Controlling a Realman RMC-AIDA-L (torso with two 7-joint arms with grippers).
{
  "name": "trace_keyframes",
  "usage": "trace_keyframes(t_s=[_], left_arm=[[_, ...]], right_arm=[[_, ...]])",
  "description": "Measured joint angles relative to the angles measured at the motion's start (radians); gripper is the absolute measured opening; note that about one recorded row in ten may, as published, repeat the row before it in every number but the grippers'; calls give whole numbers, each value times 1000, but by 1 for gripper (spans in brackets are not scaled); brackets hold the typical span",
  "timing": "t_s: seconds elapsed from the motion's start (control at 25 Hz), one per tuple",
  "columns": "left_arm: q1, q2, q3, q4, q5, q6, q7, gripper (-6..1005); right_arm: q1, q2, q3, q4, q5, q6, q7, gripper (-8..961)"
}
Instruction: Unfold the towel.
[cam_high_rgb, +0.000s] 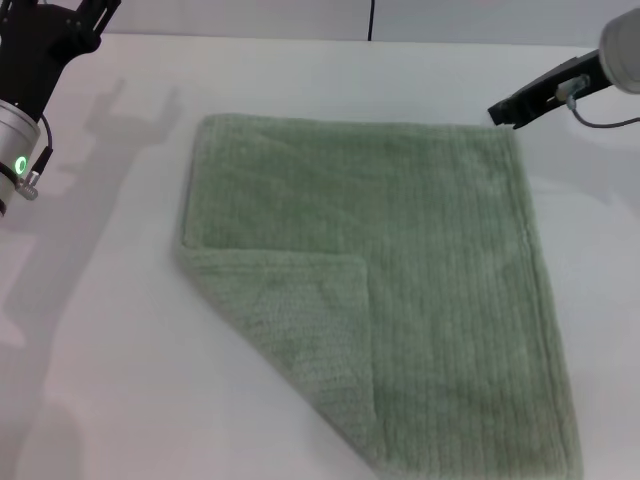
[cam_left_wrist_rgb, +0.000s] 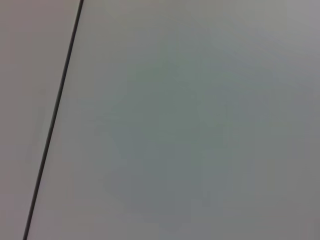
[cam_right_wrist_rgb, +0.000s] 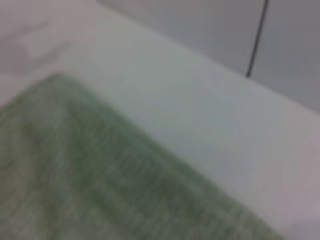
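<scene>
White tabletop (cam_high_rgb: 110, 330) fills the head view, and the large pale sage-green terry towel (cam_high_rgb: 440, 260) lies flat at its middle, its near-left corner folded in as a triangular flap. The right gripper (cam_high_rgb: 503, 112) hovers just beside the far-right corner; the left gripper (cam_high_rgb: 85, 20) hangs well off at the far left, yet nearer the flap's side. The left wrist view shows only pale wall. The right wrist view shows a towel (cam_right_wrist_rgb: 90, 175) corner on the tabletop. The left gripper is open; I cannot tell the right gripper's opening.
</scene>
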Motion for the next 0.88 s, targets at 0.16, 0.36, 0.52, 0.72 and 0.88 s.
trace_keyframes(t_s=[0.16,0.36,0.52,0.72,0.88], left_arm=[[-2,0,0,0,0,-1,-2,799],[-7,-1,-1,-6,-3,-2,-6,799],[-3,-1,0,-8,-3,-1,-40,798],[3,-1,0,-9,-2,-4,-71,798],[1,0,5,-9,3,-28,-108,798]], right_arm=[[107,-14,10,197,-1,7,-92,-1],[148,-18,12,305,-2,39,-141,-1],[154,-27,12,340,-3,57,-152,-1],[163,-43,13,404,-3,105,-164,-1],[174,-47,13,446,-3,135,-185,-1]])
